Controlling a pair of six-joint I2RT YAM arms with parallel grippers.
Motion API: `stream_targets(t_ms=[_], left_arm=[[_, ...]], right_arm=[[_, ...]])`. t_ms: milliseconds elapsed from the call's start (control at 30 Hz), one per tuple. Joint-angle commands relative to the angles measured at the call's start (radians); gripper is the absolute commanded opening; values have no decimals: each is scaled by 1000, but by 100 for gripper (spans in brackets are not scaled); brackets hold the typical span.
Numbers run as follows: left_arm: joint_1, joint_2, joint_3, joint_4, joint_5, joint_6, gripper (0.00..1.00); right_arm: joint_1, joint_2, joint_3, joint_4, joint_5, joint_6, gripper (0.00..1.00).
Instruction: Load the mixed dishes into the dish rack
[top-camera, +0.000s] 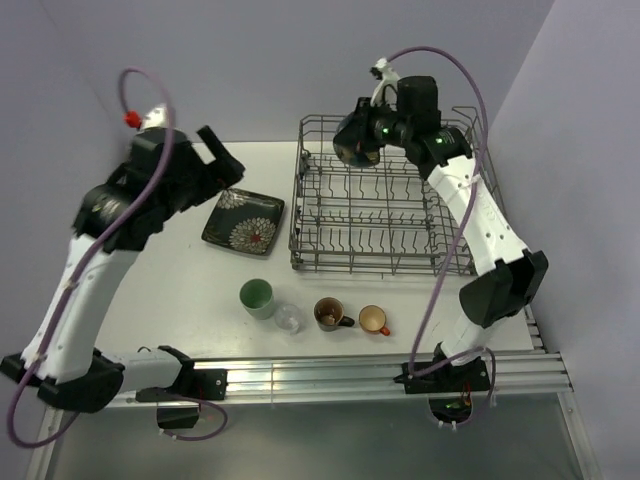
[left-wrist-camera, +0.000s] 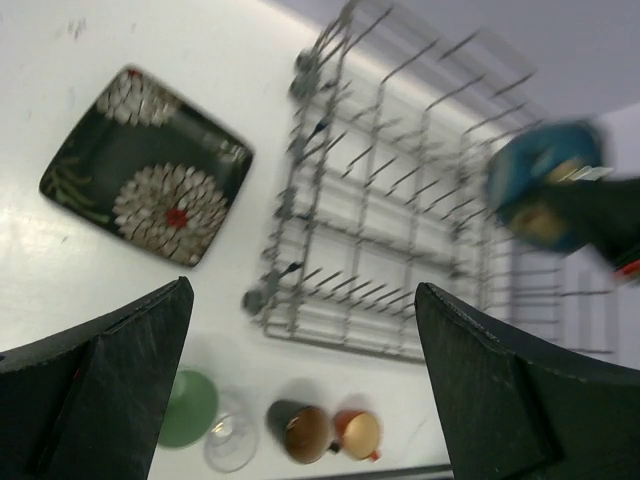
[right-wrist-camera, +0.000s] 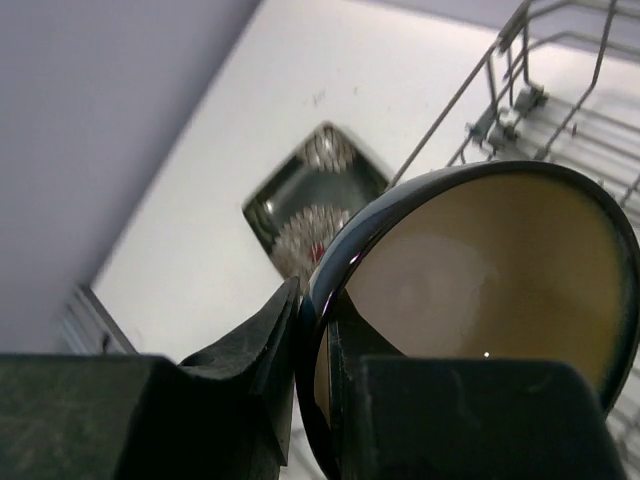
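Observation:
My right gripper (right-wrist-camera: 315, 310) is shut on the rim of the dark-blue bowl (right-wrist-camera: 480, 260), one finger inside its tan hollow and one outside. It holds the bowl (top-camera: 352, 140) tilted above the far left corner of the dish rack (top-camera: 380, 215). The left gripper (top-camera: 222, 158) hangs open and empty, high over the table beside the flowered square plate (top-camera: 244, 222). Along the front stand the green cup (top-camera: 257, 297), clear glass (top-camera: 288, 318), brown mug (top-camera: 328, 313) and orange mug (top-camera: 373, 319). The left wrist view looks down on the plate (left-wrist-camera: 150, 180), rack (left-wrist-camera: 400, 230) and bowl (left-wrist-camera: 540, 180).
An aluminium rail (top-camera: 330, 375) carrying both arm bases runs along the table's near edge. Purple walls close in behind and to the right of the rack. The right arm's white links (top-camera: 485, 215) reach over the rack's right side.

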Motion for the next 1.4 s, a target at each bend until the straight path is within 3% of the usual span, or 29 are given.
stream_targets(t_ms=[0, 133, 167, 267, 400, 700, 933, 1033, 1367], left_arm=[[14, 94, -90, 24, 90, 108, 99], [68, 71, -165, 91, 182, 154, 98], [89, 64, -183, 108, 205, 158, 98], [122, 56, -246, 139, 265, 159, 98], [134, 74, -274, 153, 292, 174, 98], [143, 134, -285, 160, 322, 176, 98], [166, 169, -271, 144, 323, 148, 97], [168, 191, -266, 101, 314, 135, 95], [171, 203, -308, 99, 323, 98, 91]], right_arm=[[-105, 65, -36, 411, -311, 226, 0], [-247, 159, -102, 752, -488, 544, 0], [-265, 181, -134, 904, -524, 612, 0], [-320, 266, -160, 1114, -552, 821, 0], [-356, 342, -186, 1241, -537, 929, 0], [-388, 412, -252, 1363, -502, 1011, 0], [-400, 353, -442, 1400, -433, 998, 0], [-402, 356, -502, 1490, -425, 1038, 0], [-456, 377, -622, 1608, -400, 1093, 0]])
